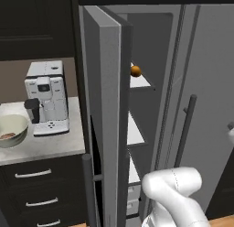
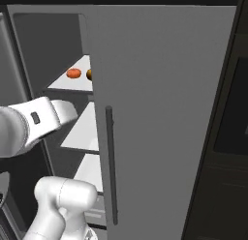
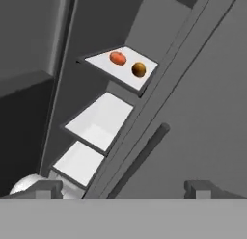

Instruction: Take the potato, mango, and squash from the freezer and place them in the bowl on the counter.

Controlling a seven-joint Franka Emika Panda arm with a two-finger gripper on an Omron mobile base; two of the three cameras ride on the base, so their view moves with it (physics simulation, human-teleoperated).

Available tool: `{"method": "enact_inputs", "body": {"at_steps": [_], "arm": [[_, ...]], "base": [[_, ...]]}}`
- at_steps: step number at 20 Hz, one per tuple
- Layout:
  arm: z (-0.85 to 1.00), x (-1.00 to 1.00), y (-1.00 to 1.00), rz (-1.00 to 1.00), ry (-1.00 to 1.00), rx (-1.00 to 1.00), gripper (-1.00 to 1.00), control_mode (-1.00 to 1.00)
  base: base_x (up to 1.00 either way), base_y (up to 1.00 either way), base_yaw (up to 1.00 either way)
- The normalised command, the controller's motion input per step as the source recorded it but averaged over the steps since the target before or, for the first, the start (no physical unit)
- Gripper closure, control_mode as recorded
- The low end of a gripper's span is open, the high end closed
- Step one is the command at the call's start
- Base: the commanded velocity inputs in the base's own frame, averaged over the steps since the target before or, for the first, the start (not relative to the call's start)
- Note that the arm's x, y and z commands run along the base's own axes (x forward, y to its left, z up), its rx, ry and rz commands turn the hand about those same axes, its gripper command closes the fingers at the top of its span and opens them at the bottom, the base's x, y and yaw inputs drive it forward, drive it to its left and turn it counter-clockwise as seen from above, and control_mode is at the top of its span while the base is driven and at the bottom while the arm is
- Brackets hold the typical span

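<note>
The end effector [image 3: 123,189], fingers spread wide and holding nothing, hangs low before the open freezer [image 2: 160,65]. Up and ahead on the top white shelf [image 3: 103,60] lies the mango [image 3: 117,58], long axis across the shelf, just beside an orange-brown ball [image 3: 139,69]. Farther left, the bowl [image 1: 13,128] sits on the surface [image 1: 45,146].
</note>
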Motion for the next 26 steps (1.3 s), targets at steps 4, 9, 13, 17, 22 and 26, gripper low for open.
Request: {"method": "enact_inputs", "body": {"at_steps": [4, 9, 13, 17, 22, 26], "arm": [[0.12, 0.32, 0.0, 0.63, -0.05, -0.38, -1.0, -1.0], [0.18, 0.13, 0.59, 0.5, -0.12, -0.49, -1.0, -1.0], [0.37, 0.23, 0.99, 0.25, -0.05, -0.5, -1.0, -1.0], [0.28, 0.33, 0.4, 0.12, 0.08, -0.38, -1.0, -1.0], [0.03, 0.55, 0.12, 0.07, 0.2, -0.25, -1.0, -1.0], [0.0, 0.37, 0.21, 0.03, 0.1, -0.22, -1.0, -1.0]], "base": [[0.0, 0.0, 0.0], [0.0, 0.0, 0.0], [0.0, 0.0, 0.0], [0.0, 0.0, 0.0], [0.0, 0.0, 0.0], [0.0, 0.0, 0.0]]}}
